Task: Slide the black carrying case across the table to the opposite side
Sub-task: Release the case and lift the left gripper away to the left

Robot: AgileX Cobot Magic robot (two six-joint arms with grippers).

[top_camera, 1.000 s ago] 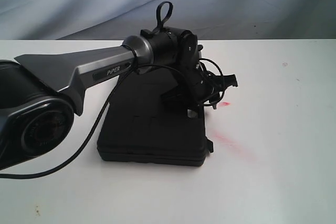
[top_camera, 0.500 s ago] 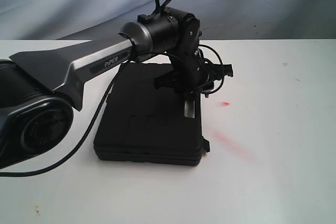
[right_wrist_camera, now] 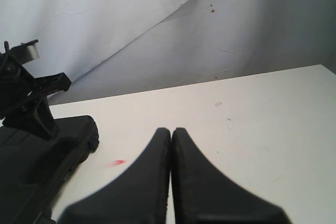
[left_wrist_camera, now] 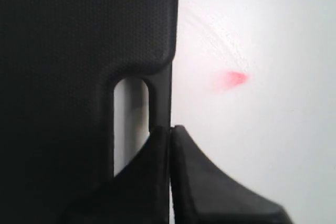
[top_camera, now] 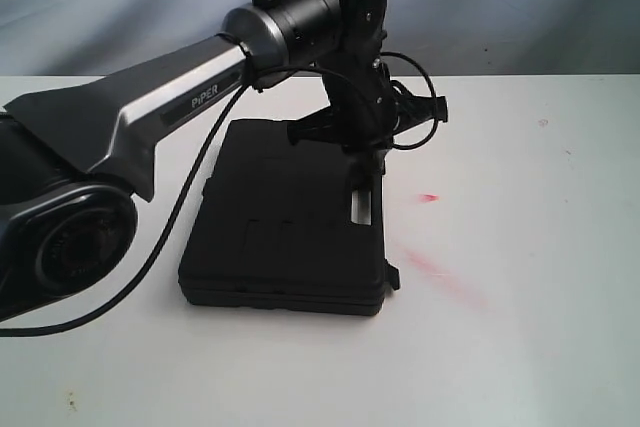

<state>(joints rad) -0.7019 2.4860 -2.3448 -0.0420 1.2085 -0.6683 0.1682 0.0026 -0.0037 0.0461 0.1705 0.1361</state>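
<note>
The black case (top_camera: 285, 217) lies flat on the white table (top_camera: 520, 247), its handle slot (top_camera: 362, 207) along the right edge. My left gripper (top_camera: 372, 159) hangs point-down just above that handle edge, shut with nothing between its fingers. The left wrist view shows the case (left_wrist_camera: 68, 51) filling one side, the handle slot (left_wrist_camera: 131, 124), and the shut gripper (left_wrist_camera: 170, 128) over the thin handle bar. My right gripper (right_wrist_camera: 171, 129) is shut and empty above bare table (right_wrist_camera: 252, 129), apart from the case (right_wrist_camera: 37, 161). It is not seen in the exterior view.
Red smears (top_camera: 440, 272) and a red spot (top_camera: 428, 197) mark the table right of the case. The left arm's grey link (top_camera: 170, 112) and a black cable (top_camera: 150, 287) cross above the case's left side. A pale cloth backdrop (top_camera: 480, 7) hangs behind the table.
The left arm has risen, lifting its wrist and shut gripper up from beside the case's handle edge. The case shifted slightly left early on and then stayed still.
</note>
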